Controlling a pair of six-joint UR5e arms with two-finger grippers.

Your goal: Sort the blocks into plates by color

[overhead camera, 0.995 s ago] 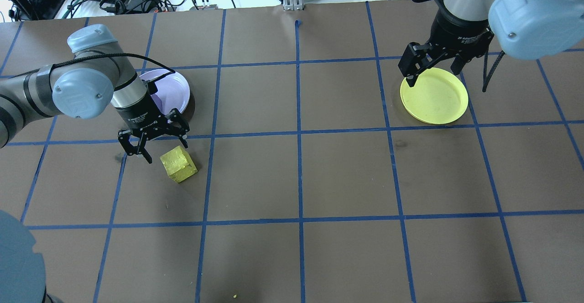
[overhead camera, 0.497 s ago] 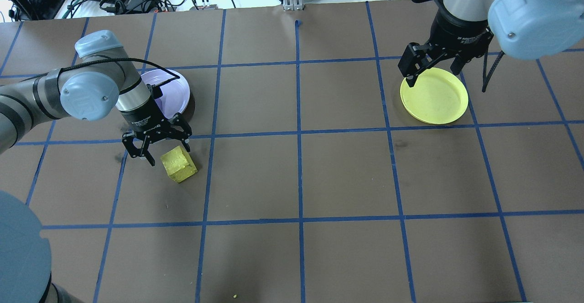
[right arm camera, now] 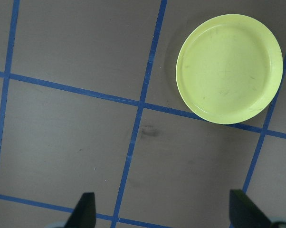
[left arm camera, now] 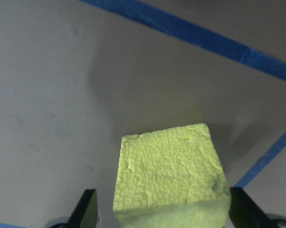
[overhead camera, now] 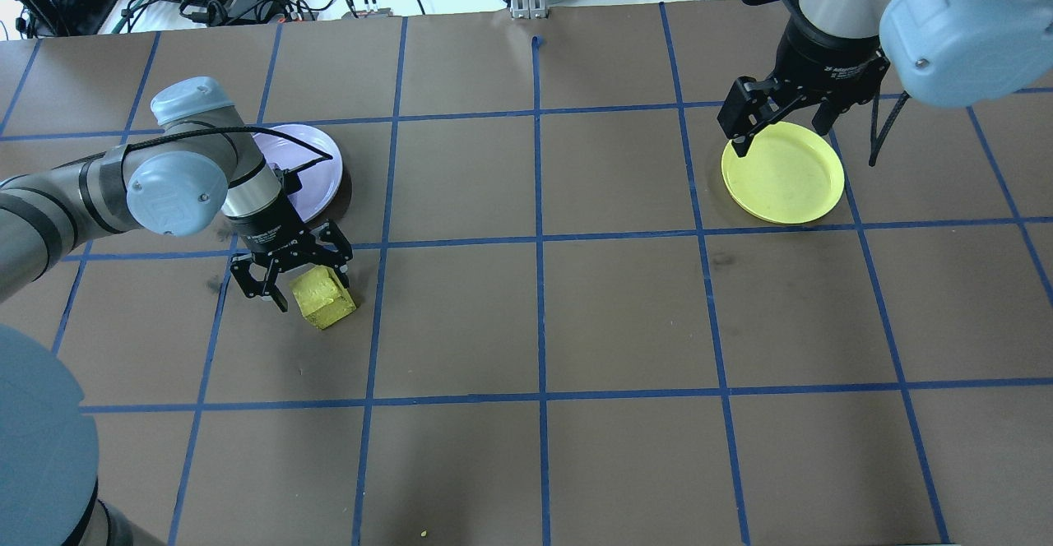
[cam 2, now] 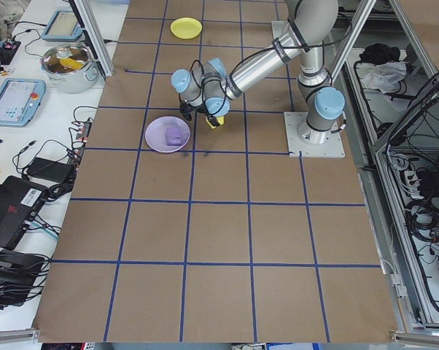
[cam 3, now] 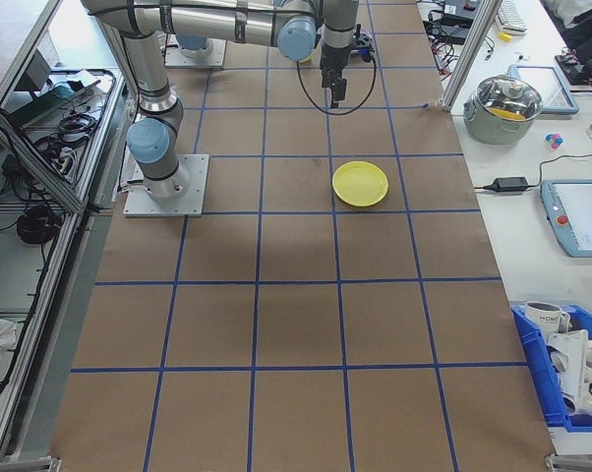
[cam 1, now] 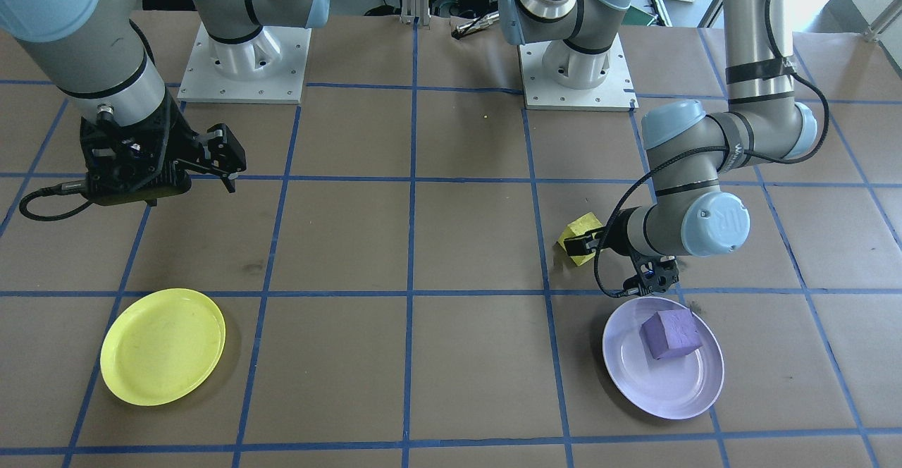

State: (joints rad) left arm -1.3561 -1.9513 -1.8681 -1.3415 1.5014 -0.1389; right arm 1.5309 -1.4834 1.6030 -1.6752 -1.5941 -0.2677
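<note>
- Over the last second I have brought the left hand (overhead camera: 292, 283) forward from just short of the yellow block (overhead camera: 323, 298); now its fingers stand apart on either side of the block, not yet closed.
- That puts me at the grasp step, I judge: closing should take the block, which sits on the tabletop (overhead camera: 535, 316) just beside the lavender plate (overhead camera: 317, 169), outside it.
- The right hand (overhead camera: 777, 122) has not moved; its fingers are apart and it hangs over the far edge of the yellow plate (overhead camera: 786, 176), holding nothing.
- The front camera shows what the overhead hides: the purple block (cam 1: 669, 334) lying inside the lavender plate, so that colour looks sorted. From overhead my left arm covers that part of the plate.
- The left wrist camera shows the yellow block centred between the two fingertips with bare tabletop around it.
- The right wrist camera shows the yellow plate bare, so the yellow block must cross the whole tabletop to reach it.
</note>
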